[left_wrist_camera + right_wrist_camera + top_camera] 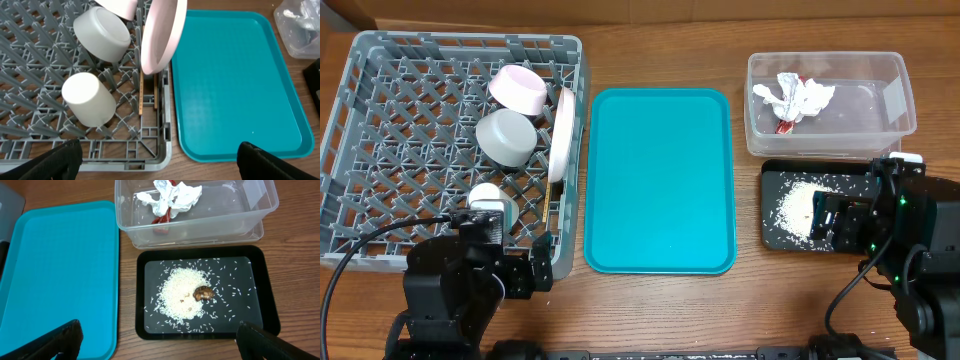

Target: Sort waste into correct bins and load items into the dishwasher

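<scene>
My left pincer (pixel 157 152) and right pincer (pixel 157 332) are both spread and empty, but one careless bump of the rack (pixel 380 100) could tip that plate (pixel 162 35), leaning on edge at its wall, out towards the teal tray (pixel 660 180).

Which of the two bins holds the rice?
The black tray, with the rice pile and brown scrap; the clear tub holds the napkin and red packet.

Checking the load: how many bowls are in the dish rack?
2, both in the rack: the pink bowl farther back, the grey bowl in front of it. None looks hidden.
</scene>
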